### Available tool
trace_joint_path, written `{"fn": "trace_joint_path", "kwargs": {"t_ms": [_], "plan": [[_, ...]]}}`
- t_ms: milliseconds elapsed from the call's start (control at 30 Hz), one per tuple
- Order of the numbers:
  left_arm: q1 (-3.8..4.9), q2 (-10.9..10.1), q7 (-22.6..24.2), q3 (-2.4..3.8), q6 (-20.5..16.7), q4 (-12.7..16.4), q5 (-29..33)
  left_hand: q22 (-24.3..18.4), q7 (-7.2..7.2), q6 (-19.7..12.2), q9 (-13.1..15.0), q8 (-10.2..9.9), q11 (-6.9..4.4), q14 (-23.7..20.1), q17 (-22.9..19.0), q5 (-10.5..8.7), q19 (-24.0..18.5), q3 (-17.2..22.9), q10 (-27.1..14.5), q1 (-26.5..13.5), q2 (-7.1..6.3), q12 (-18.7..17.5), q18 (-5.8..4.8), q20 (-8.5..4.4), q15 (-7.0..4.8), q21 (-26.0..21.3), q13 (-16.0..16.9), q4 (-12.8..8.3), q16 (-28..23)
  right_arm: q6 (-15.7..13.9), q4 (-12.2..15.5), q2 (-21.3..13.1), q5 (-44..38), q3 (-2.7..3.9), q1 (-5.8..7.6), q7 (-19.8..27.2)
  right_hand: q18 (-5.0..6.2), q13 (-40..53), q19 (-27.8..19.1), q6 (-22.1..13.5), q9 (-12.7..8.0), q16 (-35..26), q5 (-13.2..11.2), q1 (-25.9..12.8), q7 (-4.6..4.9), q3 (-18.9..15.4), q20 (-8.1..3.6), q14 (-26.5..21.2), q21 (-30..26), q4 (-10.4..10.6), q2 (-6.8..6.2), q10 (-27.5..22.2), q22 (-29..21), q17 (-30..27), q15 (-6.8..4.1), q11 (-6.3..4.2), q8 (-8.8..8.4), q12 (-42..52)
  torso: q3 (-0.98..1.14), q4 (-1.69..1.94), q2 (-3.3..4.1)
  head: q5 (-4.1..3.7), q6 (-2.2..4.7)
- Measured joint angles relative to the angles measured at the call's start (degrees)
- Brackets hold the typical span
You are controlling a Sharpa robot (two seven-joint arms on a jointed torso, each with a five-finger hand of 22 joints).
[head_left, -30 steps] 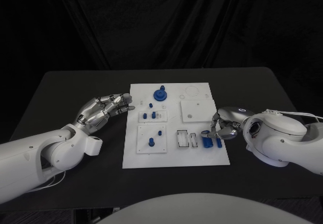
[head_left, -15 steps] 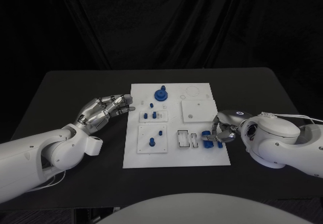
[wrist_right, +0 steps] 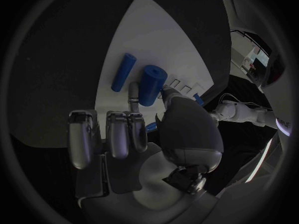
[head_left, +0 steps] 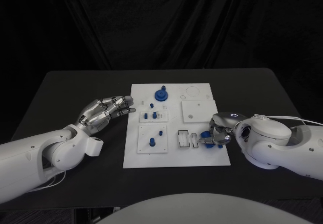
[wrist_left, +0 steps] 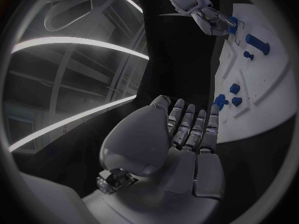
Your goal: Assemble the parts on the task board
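The white task board [head_left: 173,156] lies mid-table. My right hand [head_left: 219,132] is low over the board's right side. In the right wrist view its thumb and a finger [wrist_right: 132,95] close on the near end of a thick blue cylinder [wrist_right: 151,83], which lies on the board [wrist_right: 162,30] beside a thin blue cylinder [wrist_right: 123,72]. My left hand [head_left: 108,110] hovers at the board's left edge with fingers straight and nothing in it [wrist_left: 187,129]. Across the board [wrist_left: 274,79], the left wrist view shows the right hand [wrist_left: 211,19].
A blue knob [head_left: 160,94] stands at the board's far end. Small blue pegs [head_left: 151,115] sit on a plate near the left hand, and more pegs [head_left: 152,141] on the plate below. A white square plate [head_left: 197,111] and narrow slots [head_left: 185,139] lie beside the right hand.
My right hand has moved left and turned down onto the blue cylinders, partly hiding them in the head view. The left hand has barely moved.
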Motion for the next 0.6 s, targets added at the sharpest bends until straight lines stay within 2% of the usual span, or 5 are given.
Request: {"fn": "trace_joint_path", "kwargs": {"t_ms": [200,267,367,400,600], "plan": [[-0.08,0.06,-0.19,0.0,0.09,-0.02,-0.01,0.0,0.0,0.0,0.0,0.0,0.0,0.0,0.0,0.0,0.0,0.0,0.0,0.0,0.0,0.0,0.0,0.0,0.0,0.0,0.0,0.0,0.0,-0.09,-0.51,0.96,-0.15,0.31,-0.29,0.18,0.0,0.0,0.0,0.78,0.08,0.0,5.17,4.01,0.25,1.9,0.0,0.0,-0.46,-0.46,0.61,0.0,0.0,0.0,0.01,0.0,-1.7,0.0,-0.01,0.01,-0.01,0.12,0.0],[-0.11,0.06,-0.24,0.0,0.11,-0.02,-0.01,0.0,0.0,0.0,0.0,0.0,0.0,0.0,0.0,0.0,0.0,0.01,0.0,0.0,0.0,0.0,0.0,0.0,0.0,0.0,0.0,-0.01,0.0,-0.27,-0.55,1.08,0.01,0.38,-0.31,0.32,0.0,0.0,0.0,0.94,0.08,0.0,10.0,5.84,0.12,2.55,0.0,0.04,-0.46,-0.65,0.14,0.01,0.0,0.0,0.06,0.0,-2.29,0.0,-0.01,0.01,-0.01,0.3,0.0],[-0.19,0.02,-0.32,0.0,0.14,-0.04,-0.01,0.0,0.0,0.0,0.0,0.0,0.0,0.0,0.0,0.0,0.0,0.16,0.0,0.0,0.0,0.0,0.0,0.0,0.0,0.0,0.0,-0.16,0.0,-0.92,-0.63,1.02,0.73,0.38,-0.4,0.59,0.0,0.0,0.11,1.38,0.8,0.0,20.4,7.26,-0.13,2.87,-0.36,0.02,-0.46,-0.33,-1.28,0.1,0.0,0.0,-0.46,-0.57,-2.42,0.0,0.0,0.0,-0.01,0.38,0.0],[-0.22,0.0,-0.35,0.0,0.15,-0.05,-0.01,0.0,0.0,0.0,0.0,0.0,0.0,0.0,0.0,0.0,0.0,0.16,0.0,0.0,0.0,0.0,0.0,0.0,0.0,0.0,0.0,-0.16,0.0,-1.2,-0.63,0.95,1.07,0.38,-0.43,0.69,0.0,-0.01,0.11,1.39,1.01,0.0,22.28,7.44,-0.14,2.94,-0.54,0.0,-0.46,-0.26,-1.46,0.08,0.0,0.0,-0.65,-0.73,-2.32,0.0,0.0,0.0,-0.01,0.39,0.0],[-0.43,-0.05,-0.48,0.0,0.24,-0.1,-0.02,0.0,0.0,0.0,0.0,0.0,0.0,0.0,0.0,0.0,0.0,0.16,0.0,0.0,0.0,0.0,0.0,0.0,0.0,0.0,0.0,-0.16,0.22,-4.1,-0.19,0.15,5.53,0.28,-0.57,1.43,0.0,-0.01,0.11,1.69,2.04,0.0,25.38,7.58,0.13,3.15,-0.54,0.0,-0.46,-0.05,-1.6,0.12,0.0,0.0,-0.83,-0.95,-1.74,0.0,-0.01,0.05,0.02,0.57,0.0]]}}
